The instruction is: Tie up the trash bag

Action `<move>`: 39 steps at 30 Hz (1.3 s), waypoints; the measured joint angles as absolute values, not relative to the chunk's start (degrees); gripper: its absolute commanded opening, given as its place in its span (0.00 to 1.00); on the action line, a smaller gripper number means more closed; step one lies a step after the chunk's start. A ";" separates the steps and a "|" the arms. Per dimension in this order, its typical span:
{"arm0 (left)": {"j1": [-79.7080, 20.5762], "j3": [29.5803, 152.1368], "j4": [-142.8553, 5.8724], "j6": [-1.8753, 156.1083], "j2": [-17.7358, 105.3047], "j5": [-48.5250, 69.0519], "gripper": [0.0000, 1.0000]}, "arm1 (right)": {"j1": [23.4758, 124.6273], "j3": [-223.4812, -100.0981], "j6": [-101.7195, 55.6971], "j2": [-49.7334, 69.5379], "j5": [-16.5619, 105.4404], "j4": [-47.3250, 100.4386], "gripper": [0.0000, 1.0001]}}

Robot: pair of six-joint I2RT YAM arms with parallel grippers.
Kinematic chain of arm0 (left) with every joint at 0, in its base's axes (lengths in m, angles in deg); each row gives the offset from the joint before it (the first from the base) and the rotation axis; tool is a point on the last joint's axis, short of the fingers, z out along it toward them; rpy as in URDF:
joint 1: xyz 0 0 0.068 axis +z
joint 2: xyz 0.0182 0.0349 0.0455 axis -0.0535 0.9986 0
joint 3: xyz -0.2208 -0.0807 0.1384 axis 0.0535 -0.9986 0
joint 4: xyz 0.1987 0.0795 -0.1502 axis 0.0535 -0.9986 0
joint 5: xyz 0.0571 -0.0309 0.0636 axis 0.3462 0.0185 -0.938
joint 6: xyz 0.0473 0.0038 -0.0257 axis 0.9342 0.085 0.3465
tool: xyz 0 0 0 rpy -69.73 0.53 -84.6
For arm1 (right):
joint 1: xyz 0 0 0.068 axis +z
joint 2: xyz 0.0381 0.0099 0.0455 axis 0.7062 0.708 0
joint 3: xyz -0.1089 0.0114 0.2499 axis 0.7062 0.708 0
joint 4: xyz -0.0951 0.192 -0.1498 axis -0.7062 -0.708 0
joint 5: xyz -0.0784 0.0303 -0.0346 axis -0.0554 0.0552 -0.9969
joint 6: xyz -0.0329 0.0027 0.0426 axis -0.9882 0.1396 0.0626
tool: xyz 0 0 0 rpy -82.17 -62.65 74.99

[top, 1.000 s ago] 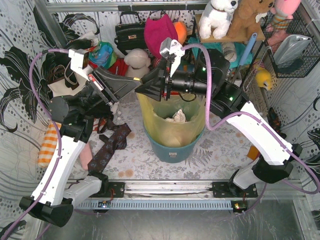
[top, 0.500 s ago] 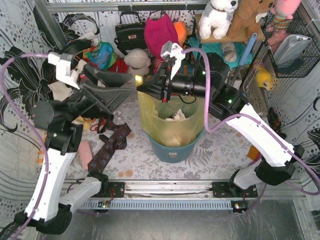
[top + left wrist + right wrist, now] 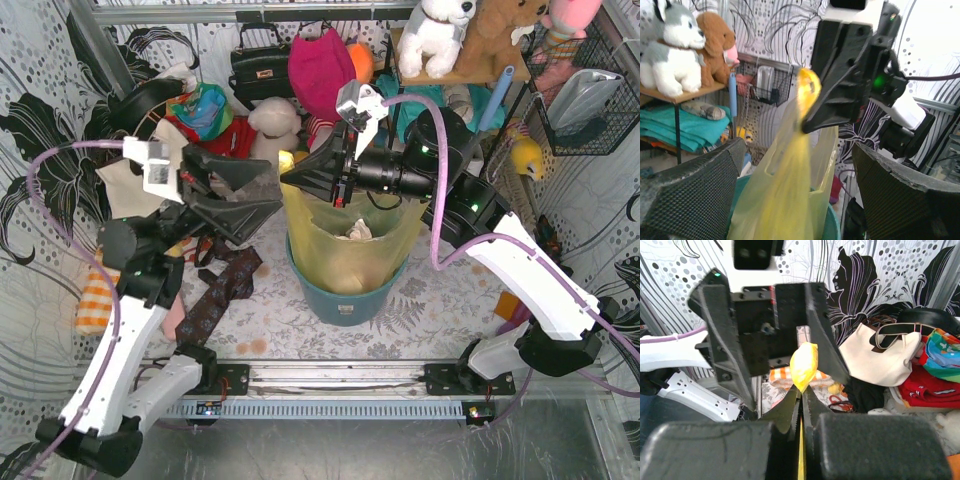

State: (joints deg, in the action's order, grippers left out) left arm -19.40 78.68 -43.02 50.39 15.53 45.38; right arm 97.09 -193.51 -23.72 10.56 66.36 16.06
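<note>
The trash bag (image 3: 330, 250) is sitting in the teal bin (image 3: 345, 302) on the surface, with one corner of its rim stretching upward. The right pincer (image 3: 287, 176) is clamping that bunched yellow tip tight, while the left pincer (image 3: 272, 190) is gaping wide open just beside it, gripping nothing.

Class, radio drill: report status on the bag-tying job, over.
Left gripper open, facing the pinched tip. Right gripper shut on the trash bag at its gathered top. Bag sits in the bin. No obstruction seen between grippers.
</note>
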 measured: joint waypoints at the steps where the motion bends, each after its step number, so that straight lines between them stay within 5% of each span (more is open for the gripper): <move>1: -19.40 77.89 -41.01 49.58 16.54 45.84 0.96 | 97.09 -193.51 -23.43 10.56 66.38 16.06 0.00; 16: -21.90 75.16 -0.40 28.75 31.82 52.92 0.83 | 97.09 -194.47 -21.66 11.04 66.84 16.06 0.00; 25: -26.49 75.16 3.60 26.79 35.88 55.28 0.47 | 97.09 -194.60 -21.66 11.04 67.23 16.06 0.00; 39: -29.76 72.47 5.43 25.91 36.58 57.77 0.36 | 97.09 -194.60 -21.66 11.06 66.95 16.06 0.00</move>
State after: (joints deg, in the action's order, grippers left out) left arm -29.76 72.47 5.43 25.91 36.58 57.77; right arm 97.09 -194.60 -21.66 11.06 66.95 16.06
